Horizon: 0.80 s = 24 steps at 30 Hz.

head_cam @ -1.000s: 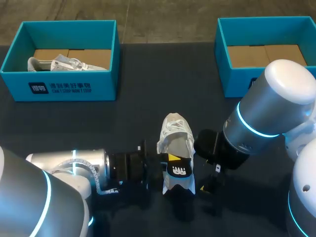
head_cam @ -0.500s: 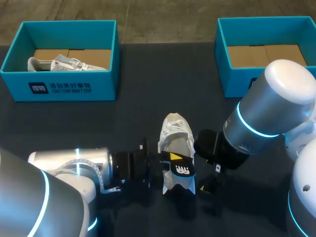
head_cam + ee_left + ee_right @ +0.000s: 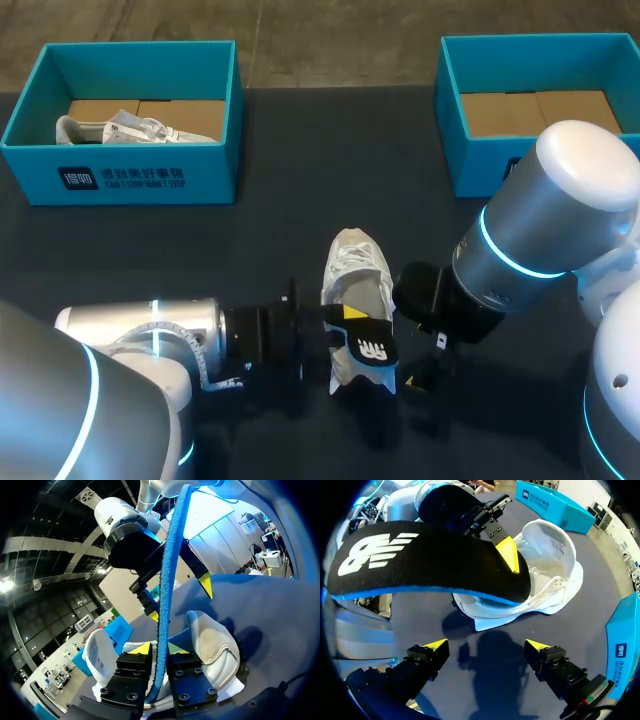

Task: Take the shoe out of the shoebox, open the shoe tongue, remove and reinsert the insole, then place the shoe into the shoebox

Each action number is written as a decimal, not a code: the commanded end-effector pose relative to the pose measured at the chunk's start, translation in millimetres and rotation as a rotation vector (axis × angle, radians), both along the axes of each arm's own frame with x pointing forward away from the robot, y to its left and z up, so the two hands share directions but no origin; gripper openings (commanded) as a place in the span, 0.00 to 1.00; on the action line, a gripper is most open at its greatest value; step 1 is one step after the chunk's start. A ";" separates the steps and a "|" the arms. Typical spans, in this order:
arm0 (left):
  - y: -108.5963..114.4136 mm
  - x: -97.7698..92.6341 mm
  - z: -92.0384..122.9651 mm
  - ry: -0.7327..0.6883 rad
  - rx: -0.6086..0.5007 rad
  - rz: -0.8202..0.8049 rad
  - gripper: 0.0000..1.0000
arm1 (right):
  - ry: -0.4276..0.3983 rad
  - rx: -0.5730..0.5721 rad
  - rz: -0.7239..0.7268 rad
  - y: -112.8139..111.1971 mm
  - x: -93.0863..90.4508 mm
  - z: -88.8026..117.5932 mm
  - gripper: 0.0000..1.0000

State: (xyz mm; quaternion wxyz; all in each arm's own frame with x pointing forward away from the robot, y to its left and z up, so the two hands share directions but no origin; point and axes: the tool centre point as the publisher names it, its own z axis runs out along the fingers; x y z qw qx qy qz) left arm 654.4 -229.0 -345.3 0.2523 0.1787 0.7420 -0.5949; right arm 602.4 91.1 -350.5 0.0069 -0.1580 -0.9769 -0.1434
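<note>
A white shoe (image 3: 357, 275) lies on the dark table between my two arms, toe pointing away; it also shows in the right wrist view (image 3: 547, 565). Its insole (image 3: 368, 347), black on top with a white logo and blue underneath, hangs over the heel end. My left gripper (image 3: 338, 322) is shut on the insole's edge; in the left wrist view the blue edge (image 3: 167, 590) rises from between the yellow fingertips (image 3: 141, 648). My right gripper (image 3: 486, 647) stands open a hand's width above the table beside the shoe's heel, with the insole (image 3: 420, 560) ahead of it.
A teal shoebox (image 3: 120, 180) at the back left holds another pale shoe (image 3: 130, 128). A second teal shoebox (image 3: 455, 150) at the back right shows only its cardboard floor. My right arm's bulky elbow (image 3: 545, 220) overhangs the right side.
The insole has shifted slightly right and toward the near edge over the shoe's heel, carried by my left gripper. The right arm and the shoe have stayed put.
</note>
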 end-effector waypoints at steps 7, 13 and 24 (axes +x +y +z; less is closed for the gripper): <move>3.7 -7.4 7.3 -0.006 0.002 0.003 0.30 | 0.000 0.003 0.000 -0.9 -0.9 -0.3 1.00; 1.0 -10.2 12.1 -0.016 0.019 0.008 0.30 | 0.000 0.003 0.000 -0.9 -0.9 -0.3 1.00; 0.6 -13.8 15.8 -0.011 0.072 0.021 0.31 | 0.000 0.003 0.000 -0.9 -0.9 -0.3 1.00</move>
